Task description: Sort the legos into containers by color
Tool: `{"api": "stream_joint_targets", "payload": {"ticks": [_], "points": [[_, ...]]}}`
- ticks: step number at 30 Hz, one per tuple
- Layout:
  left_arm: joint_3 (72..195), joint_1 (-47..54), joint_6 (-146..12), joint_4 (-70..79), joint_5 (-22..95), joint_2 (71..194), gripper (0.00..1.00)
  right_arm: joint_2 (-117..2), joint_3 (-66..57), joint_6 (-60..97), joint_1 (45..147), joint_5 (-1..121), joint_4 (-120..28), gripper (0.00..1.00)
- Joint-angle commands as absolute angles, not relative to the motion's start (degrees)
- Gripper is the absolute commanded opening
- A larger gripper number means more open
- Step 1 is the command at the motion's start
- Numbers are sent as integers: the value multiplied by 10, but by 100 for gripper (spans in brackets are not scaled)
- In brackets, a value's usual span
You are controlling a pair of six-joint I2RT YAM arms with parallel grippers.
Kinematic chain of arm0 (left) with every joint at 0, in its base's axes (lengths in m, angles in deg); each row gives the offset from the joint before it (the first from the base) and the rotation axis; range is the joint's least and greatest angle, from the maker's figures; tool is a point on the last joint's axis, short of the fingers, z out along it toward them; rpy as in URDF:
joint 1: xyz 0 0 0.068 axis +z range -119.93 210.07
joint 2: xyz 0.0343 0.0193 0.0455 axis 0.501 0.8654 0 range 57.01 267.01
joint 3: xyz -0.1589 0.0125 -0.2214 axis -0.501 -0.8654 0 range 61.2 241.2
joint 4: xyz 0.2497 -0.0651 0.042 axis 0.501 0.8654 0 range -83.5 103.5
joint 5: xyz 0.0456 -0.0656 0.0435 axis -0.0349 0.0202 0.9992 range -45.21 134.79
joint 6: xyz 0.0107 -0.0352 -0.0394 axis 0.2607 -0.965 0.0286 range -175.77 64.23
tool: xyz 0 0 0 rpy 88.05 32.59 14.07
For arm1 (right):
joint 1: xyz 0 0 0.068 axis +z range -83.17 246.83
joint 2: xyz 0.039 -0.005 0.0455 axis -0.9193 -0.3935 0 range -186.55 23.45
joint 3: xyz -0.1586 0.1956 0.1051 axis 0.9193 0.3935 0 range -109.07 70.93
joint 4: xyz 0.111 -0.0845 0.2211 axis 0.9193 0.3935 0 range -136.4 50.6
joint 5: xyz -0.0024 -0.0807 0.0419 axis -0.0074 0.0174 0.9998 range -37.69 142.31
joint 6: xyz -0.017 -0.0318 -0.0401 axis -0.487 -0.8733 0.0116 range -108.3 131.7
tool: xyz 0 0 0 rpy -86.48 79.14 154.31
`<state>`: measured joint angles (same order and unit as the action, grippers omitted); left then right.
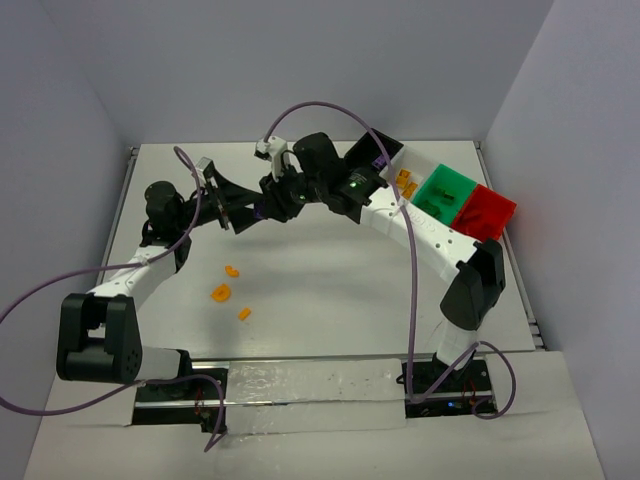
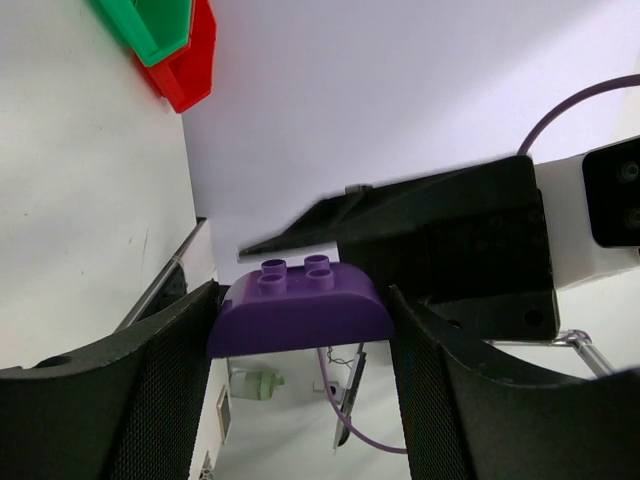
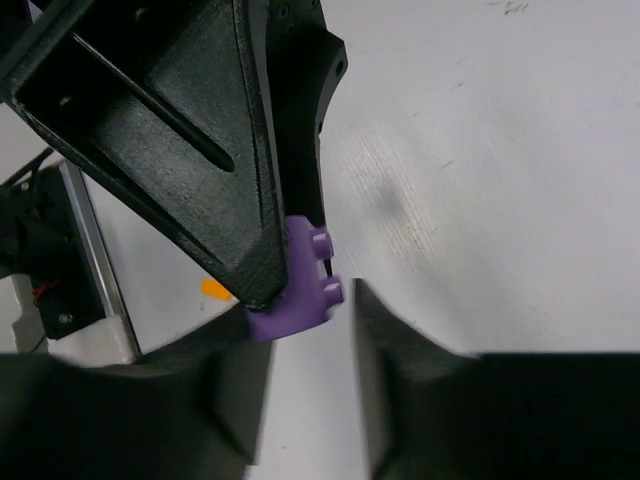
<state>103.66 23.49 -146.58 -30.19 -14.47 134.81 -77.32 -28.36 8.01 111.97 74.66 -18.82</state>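
The left fingers [image 2: 150, 390] are clamped on a purple brick [image 2: 300, 310], one mesh-faced pad against each end. Its four studs point toward the top of the left wrist view. The right fingers [image 3: 420, 400] rise from the bottom of the right wrist view, one on either side of the same brick. The finger at lower left looks to touch the brick and the other stands just beside it, but whether they grip it I cannot tell. The brick is held off the worktop [image 1: 330, 290], in the upper middle of the overhead view where the two arms meet. Below that meeting point, toward the lower left of the overhead view, three loose orange pieces [image 1: 221, 293] lie near one another on the worktop. At the upper right of that view, a row of joined bins runs slantwise toward the right edge. In order they are a black bin [image 1: 360, 150], a white bin [image 1: 418, 165], a green bin [image 1: 455, 182] and a red bin [image 1: 488, 208]. The white bin holds some orange bricks [image 1: 406, 182].
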Motion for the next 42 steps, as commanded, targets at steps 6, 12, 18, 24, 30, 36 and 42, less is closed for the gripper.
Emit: {"api": "stream_joint_targets", "payload": {"ticks": [6, 12, 18, 24, 30, 36, 42], "points": [[1088, 243, -1334, -167, -137, 1324, 93, -743, -284, 90, 1116, 712, -234, 0], [1172, 296, -1106, 71, -59, 1315, 99, -724, -253, 111, 1068, 705, -250, 0], [1287, 309, -809, 269, 157, 1259, 99, -759, -257, 153, 966, 605, -250, 0], [1244, 306, -641, 298, 225, 1166, 99, -854, -309, 173, 883, 538, -270, 0], [1223, 305, -513, 370, 283, 1132, 99, -999, -448, 183, 831, 508, -275, 0], [1192, 306, -474, 392, 291, 1098, 99, -1080, -531, 176, 815, 487, -276, 0], [1172, 305, -460, 406, 289, 1107, 99, -1103, -535, 163, 812, 466, -292, 4]]}}
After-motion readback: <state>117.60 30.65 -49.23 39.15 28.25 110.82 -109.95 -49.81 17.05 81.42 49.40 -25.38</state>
